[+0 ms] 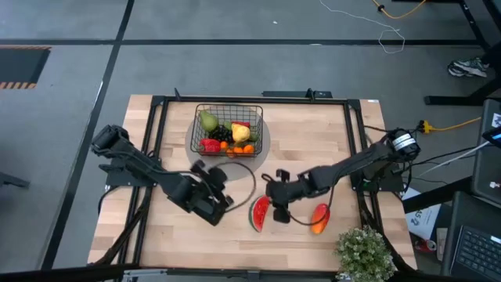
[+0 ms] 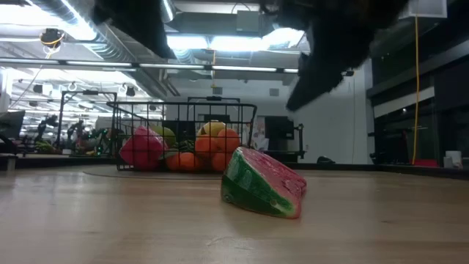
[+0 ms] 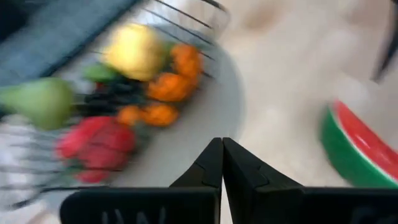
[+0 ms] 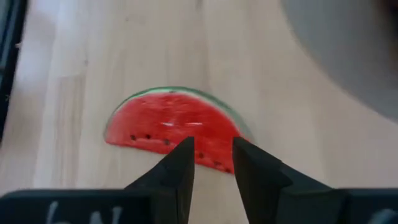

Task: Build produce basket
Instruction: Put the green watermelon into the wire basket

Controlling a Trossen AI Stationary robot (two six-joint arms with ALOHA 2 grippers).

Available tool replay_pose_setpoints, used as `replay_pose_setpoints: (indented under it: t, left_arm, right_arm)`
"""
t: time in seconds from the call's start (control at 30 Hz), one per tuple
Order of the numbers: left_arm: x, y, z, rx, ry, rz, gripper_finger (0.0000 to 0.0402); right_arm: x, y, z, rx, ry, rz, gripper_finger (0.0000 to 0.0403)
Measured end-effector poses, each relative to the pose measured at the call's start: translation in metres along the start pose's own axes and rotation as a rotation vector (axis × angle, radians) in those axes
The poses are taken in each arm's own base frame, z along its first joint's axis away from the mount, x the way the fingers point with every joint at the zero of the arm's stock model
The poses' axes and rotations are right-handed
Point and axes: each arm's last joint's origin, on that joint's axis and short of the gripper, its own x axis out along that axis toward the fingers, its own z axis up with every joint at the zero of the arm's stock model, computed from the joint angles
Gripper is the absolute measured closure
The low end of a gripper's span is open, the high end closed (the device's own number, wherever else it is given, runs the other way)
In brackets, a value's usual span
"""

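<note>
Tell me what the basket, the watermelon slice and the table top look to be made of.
Basket: thin black wire, probably coated metal; open grid sides show the fruit through them.
Watermelon slice: likely moulded plastic or foam, matte, with painted seeds and a uniform red face, so a toy.
Table top: pale wood, seemingly butcher-block; narrow joined strips and grain show, with a low sheen.

Overhead ceiling strip lights (image 2: pixel 220 42) are lighting the scene evenly and glaring white in the low view. Arms beneath them are showing as black silhouettes. The watermelon slice (image 2: pixel 262 183) is staying sharp there; the basket (image 3: pixel 118 93) beside it is smearing with motion blur in the left wrist view.
</note>
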Motion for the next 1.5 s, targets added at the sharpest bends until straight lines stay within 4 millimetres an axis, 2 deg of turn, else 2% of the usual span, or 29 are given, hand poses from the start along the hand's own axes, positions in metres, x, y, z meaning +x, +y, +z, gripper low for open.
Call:
replay_pose_setpoints:
  t: [0.17, 0.37, 0.5, 0.63, 0.8, 1.17, 1.37, 1.5]
  left_arm:
    - [0.018, -0.023, -0.013, 0.090, 0.027, -0.046, 0.0397]
    - [0.032, -0.036, -0.027, 0.106, 0.109, -0.074, 0.0397]
    - [0.031, -0.039, -0.033, 0.124, 0.169, -0.104, 0.0400]
    - [0.027, -0.041, -0.036, 0.132, 0.177, -0.122, 0.0396]
    - [0.021, -0.043, -0.040, 0.146, 0.180, -0.140, 0.0389]
    - [0.018, -0.045, -0.043, 0.159, 0.181, -0.153, 0.0388]
    - [0.018, -0.044, -0.043, 0.160, 0.181, -0.152, 0.0388]
    - [0.018, -0.044, -0.042, 0.159, 0.181, -0.152, 0.0388]
  right_arm:
    - [0.026, 0.008, -0.029, -0.046, -0.031, -0.036, 0.0292]
    - [0.038, 0.010, -0.045, -0.183, -0.004, -0.093, 0.0292]
    - [0.035, 0.010, -0.036, -0.264, -0.025, -0.093, 0.0289]
    - [0.034, 0.002, -0.025, -0.261, -0.048, -0.112, 0.0275]
    - [0.044, -0.012, -0.024, -0.153, 0.007, -0.068, 0.0244]
    - [0.069, -0.021, -0.031, -0.162, 0.067, -0.037, 0.0173]
    - [0.073, -0.018, -0.031, -0.149, 0.054, 0.014, 0.0167]
    - [0.074, -0.015, -0.031, -0.116, 0.037, 0.030, 0.0182]
